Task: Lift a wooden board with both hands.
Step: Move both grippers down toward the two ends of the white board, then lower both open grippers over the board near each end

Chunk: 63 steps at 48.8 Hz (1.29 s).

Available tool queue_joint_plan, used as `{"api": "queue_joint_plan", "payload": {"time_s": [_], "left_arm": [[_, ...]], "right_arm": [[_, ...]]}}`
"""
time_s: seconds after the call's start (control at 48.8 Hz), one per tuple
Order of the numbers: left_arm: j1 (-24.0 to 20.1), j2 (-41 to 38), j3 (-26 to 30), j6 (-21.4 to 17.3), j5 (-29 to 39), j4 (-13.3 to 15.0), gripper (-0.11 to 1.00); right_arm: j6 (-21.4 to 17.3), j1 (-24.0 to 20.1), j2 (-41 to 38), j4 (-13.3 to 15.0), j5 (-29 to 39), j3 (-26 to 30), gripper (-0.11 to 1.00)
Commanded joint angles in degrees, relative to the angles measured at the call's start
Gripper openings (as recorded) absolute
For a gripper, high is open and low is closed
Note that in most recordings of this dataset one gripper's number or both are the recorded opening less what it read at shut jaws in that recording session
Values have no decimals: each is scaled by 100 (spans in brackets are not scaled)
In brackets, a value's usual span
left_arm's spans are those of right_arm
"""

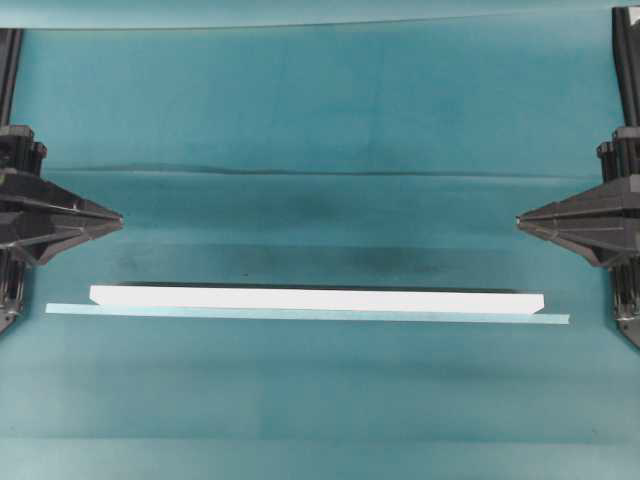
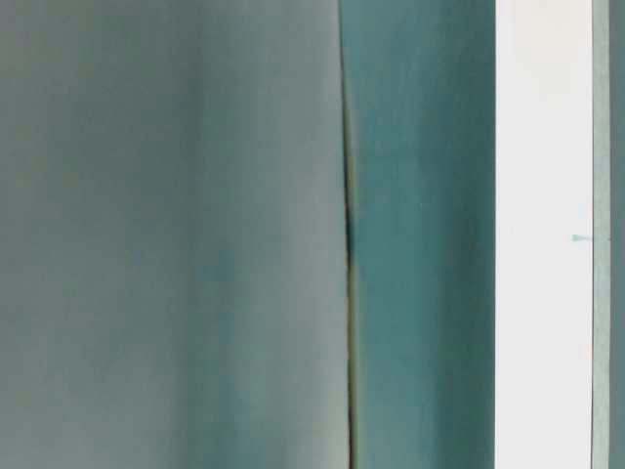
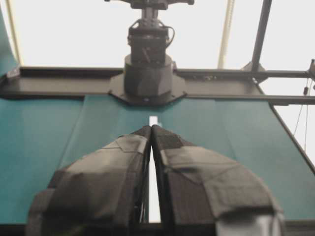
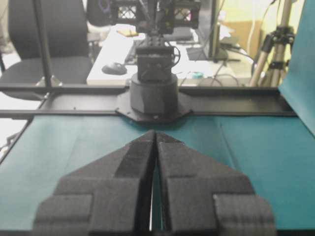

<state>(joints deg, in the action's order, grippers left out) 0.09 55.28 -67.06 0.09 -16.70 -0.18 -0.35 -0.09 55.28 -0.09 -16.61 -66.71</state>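
White wooden board (image 1: 316,298) lies untouched on the surface; left claw (image 1: 118,217) and right claw (image 1: 521,221) pinched empty, well apart — lift not begun.

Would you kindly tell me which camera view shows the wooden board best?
The overhead exterior view: the whole wooden board lies in sight, end to end. The table-level view shows only a white band, and each wrist view shows just a sliver between closed claw fingers.

Cut off, blurred or hidden

Both arms are cropped at the overhead side edges. The table-level view is blurred into teal and white bands. The wooden board (image 3: 153,120) is seen only as a white sliver, mostly hidden behind the left gripper (image 3: 150,129).
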Motion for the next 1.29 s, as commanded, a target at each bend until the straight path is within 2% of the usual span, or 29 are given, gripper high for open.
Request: {"api": "queue_joint_plan", "payload": {"time_s": [0.0, 0.061, 0.143, 0.205, 0.369, 0.717, 0.881, 1.085, 1.27], "left_arm": [[-35, -316, 211, 158, 229, -9, 14], [-26, -483, 343, 272, 466, -35, 14], [26, -659, 483, 396, 642, -70, 3], [35, -738, 571, 475, 738, -79, -1], [35, -826, 844, 580, 1160, -79, -1], [97, -1283, 2188, 624, 3885, -79, -1], [105, -1731, 2654, 826, 4904, -79, -1], [105, -2382, 3015, 1424, 5836, -79, -1], [132, -2830, 3349, 1397, 6618, -105, -1]], "right_arm": [[-70, 35, -132, -53, -26, 26, 10], [-105, 44, -237, -334, 202, 114, 7], [-202, 53, -334, -510, 580, 264, 0], [-272, 53, -387, -519, 861, 378, 0], [-545, 123, -545, -519, 1600, 765, 0], [-1433, 220, -1406, -510, 4465, 1846, 0], [-1459, 220, -2013, -510, 5581, 2399, 0], [-1389, 211, -2751, -466, 6653, 2997, 0], [-1230, 167, -3340, -466, 7436, 3498, 0]]}}
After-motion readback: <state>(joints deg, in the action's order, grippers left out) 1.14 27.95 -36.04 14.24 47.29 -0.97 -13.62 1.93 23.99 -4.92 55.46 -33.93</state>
